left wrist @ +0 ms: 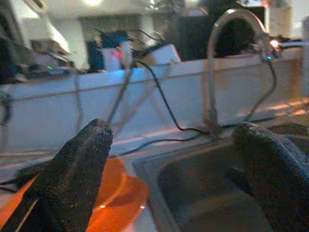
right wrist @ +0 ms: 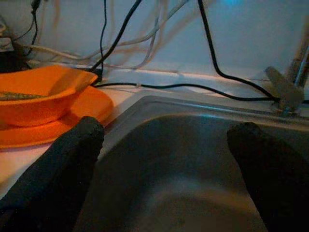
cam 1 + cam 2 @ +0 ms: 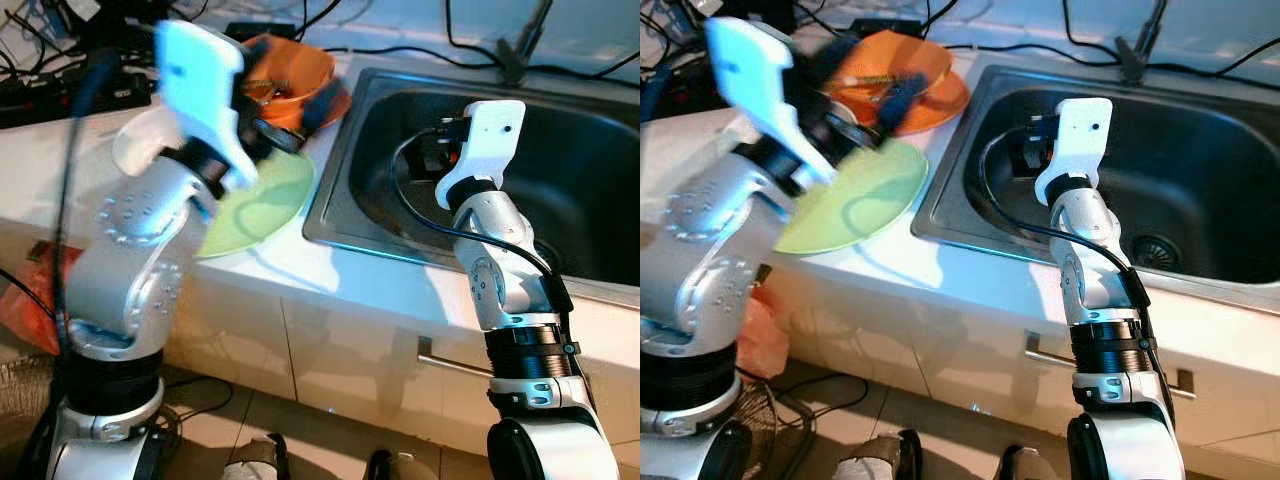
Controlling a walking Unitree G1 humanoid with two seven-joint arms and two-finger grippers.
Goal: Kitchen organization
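Left claw is released, raised over the bench beside the orange bowl, apparently lining up a grasp. The bowl sits on an orange plate far left of the sink; a green plate lies nearer. Right claw, released, hovers over the sink.

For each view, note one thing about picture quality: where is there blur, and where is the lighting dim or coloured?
Left eye view: the left arm is smeared by motion, the right arm sharp. Right eye view: the same smear crosses the orange bowl. Left wrist view: dim and soft, with a bluish cast on the wall behind the faucet. Right wrist view: dark in the sink, near fingers out of focus.
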